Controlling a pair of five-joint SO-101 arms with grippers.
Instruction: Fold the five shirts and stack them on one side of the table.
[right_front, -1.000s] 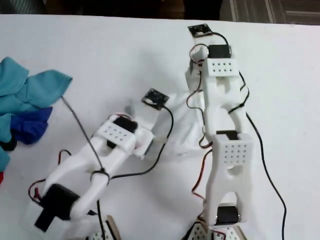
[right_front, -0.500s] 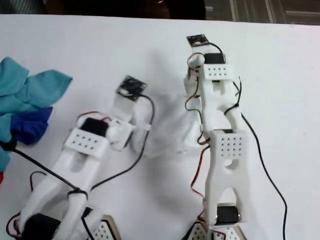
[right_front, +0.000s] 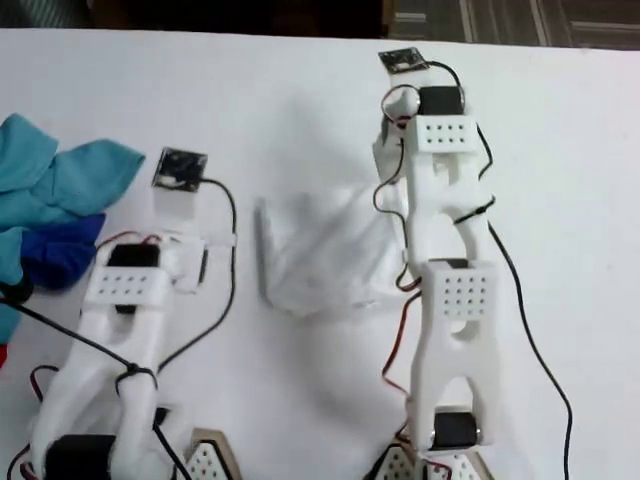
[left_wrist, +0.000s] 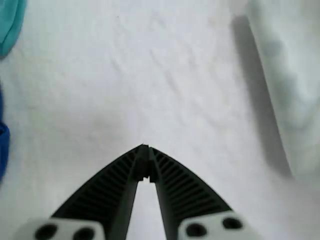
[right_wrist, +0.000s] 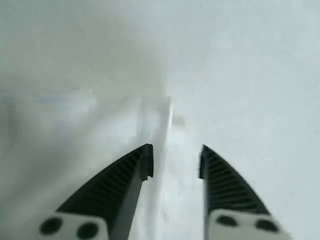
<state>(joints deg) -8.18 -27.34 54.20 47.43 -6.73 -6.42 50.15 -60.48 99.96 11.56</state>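
Just ahead of the right gripper (right_wrist: 176, 162), jaws parted, lies the white shirt (right_front: 325, 255): it should pinch one layer cleanly. Left gripper (left_wrist: 144, 165) sits closed, empty, beside the cloth.

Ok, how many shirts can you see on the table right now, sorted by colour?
white shirt: 1
teal shirt: 1, possibly more, since the folds hide where one ends
dark blue shirt: 1
Total: 3 clearly told apart. The coloured pile runs past the picture's left edge, so the true count may be higher.
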